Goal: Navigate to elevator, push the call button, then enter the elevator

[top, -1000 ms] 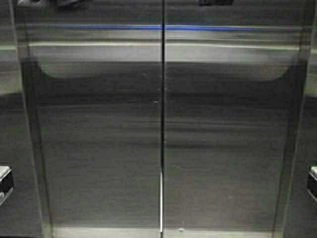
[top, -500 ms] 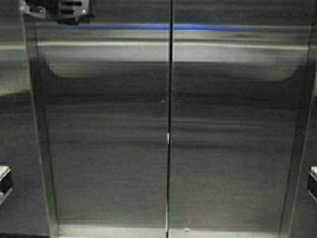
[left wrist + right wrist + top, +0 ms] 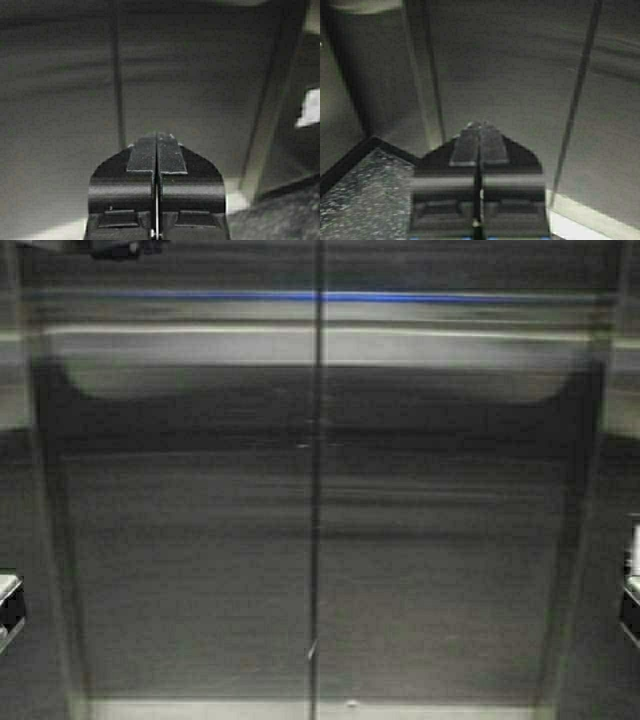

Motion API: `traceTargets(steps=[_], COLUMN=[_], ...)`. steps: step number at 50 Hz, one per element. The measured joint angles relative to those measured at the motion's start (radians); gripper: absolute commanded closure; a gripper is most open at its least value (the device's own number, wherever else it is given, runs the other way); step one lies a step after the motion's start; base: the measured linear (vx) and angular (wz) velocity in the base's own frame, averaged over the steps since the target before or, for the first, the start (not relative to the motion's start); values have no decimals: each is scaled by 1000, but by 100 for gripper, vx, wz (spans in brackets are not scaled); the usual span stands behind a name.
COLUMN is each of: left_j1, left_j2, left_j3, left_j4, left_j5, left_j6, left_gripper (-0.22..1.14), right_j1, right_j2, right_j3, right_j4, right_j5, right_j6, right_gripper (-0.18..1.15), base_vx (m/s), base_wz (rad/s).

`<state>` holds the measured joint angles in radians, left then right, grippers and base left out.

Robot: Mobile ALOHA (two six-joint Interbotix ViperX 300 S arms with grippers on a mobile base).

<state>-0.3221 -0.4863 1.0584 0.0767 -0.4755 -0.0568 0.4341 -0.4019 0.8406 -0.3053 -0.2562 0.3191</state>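
Note:
Brushed steel panels of the elevator (image 3: 190,540) fill the high view, split by a dark vertical seam (image 3: 315,490). A thin blue stripe (image 3: 300,296) and a pale reflected band (image 3: 300,345) run across near the top. My left gripper (image 3: 156,135) is shut with nothing in it and points at the steel wall (image 3: 60,100). My right gripper (image 3: 479,123) is also shut and empty, close to a steel wall (image 3: 510,75). The call button is out of view.
Side walls close in at both edges (image 3: 20,490), (image 3: 615,490). A pale strip (image 3: 200,708) runs along the wall's foot. Speckled floor (image 3: 365,195) meets a wall corner (image 3: 370,135) by the right gripper. Bits of my arms show at the left (image 3: 8,605) and right (image 3: 632,585) edges.
The robot has moved: the centre seam shifted right, then back left in the high view, and the left gripper at top left slid almost out of sight. Both grippers stay shut.

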Motion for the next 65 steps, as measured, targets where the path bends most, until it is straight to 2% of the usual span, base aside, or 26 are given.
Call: traceTargets(steps=[28, 65], left_j1=[-2, 0], left_j2=[-92, -83], left_j3=[43, 43], left_j4=[-2, -2], left_j5=[-9, -9], left_j6=[14, 14], left_gripper=[89, 89], right_j1=[-2, -2], right_j2=[5, 14], right_j3=[8, 9], right_j4=[0, 0], right_j5=[-28, -49], right_j6=[-2, 0], right_gripper=[91, 91], base_vx=[2, 0], base_wz=[-5, 0])
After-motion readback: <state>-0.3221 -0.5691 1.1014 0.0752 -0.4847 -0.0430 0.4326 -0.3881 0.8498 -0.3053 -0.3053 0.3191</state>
